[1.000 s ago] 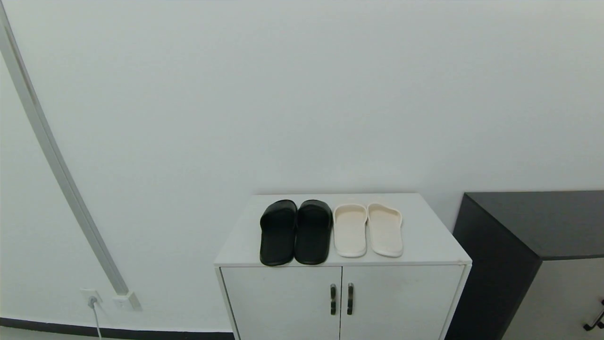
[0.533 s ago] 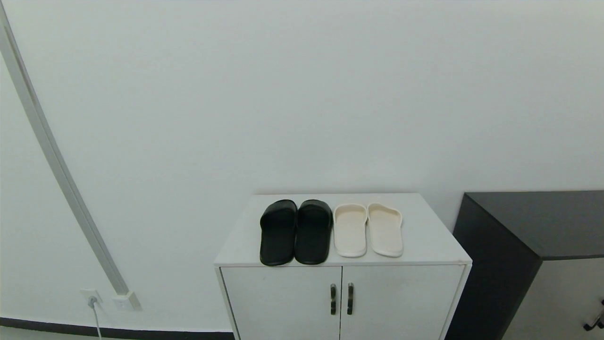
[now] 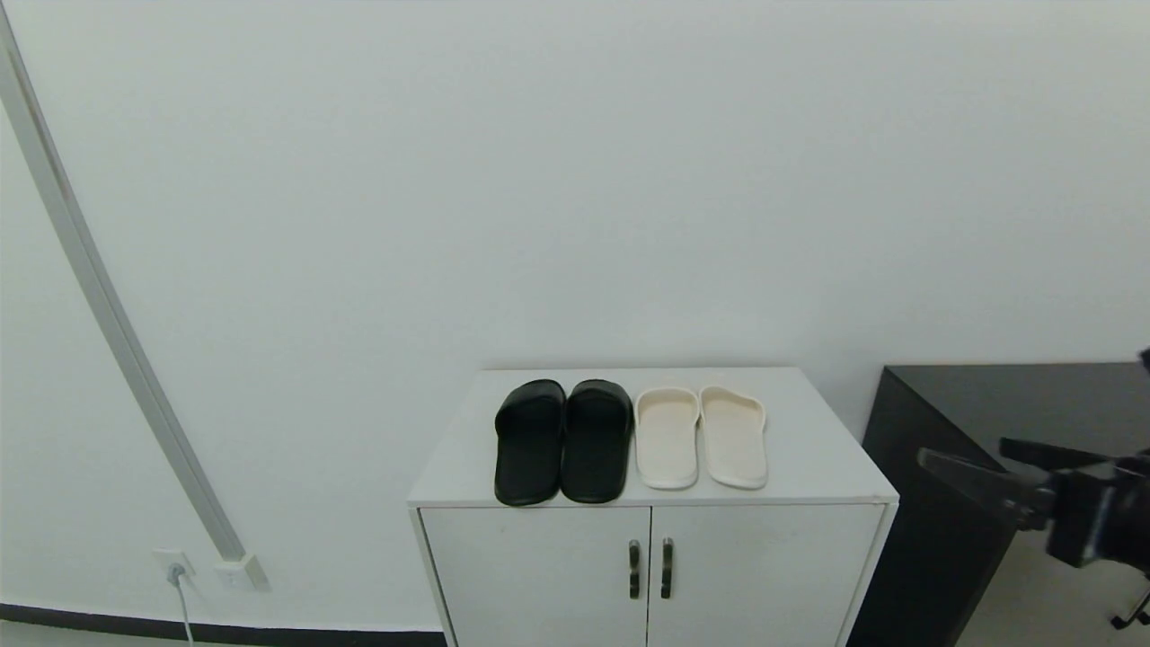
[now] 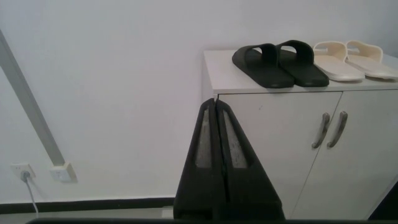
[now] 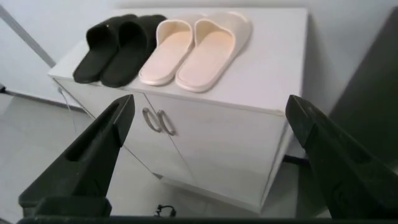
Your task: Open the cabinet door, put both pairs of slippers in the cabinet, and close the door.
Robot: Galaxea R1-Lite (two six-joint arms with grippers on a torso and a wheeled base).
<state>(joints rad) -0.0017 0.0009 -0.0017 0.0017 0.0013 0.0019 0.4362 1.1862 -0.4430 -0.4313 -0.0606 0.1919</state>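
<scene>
We're seeing cabinet (image 3: 809,467) doors (image 3: 539,575) both shut, handles (image 3: 649,568) untouched. Blk slippers (image 3: 561,440) + cream slippers (image 3: 701,438) are sitting side by side on cabinet top. R end effector (image 3: 961,452) is hovering right of cabinet by the dark unit (image 3: 1033,413), spread wide, empty. L end effector (image 4: 215,107) is facing cabinet's front corner, well apart, fingers pressed together, holding nothing.
</scene>
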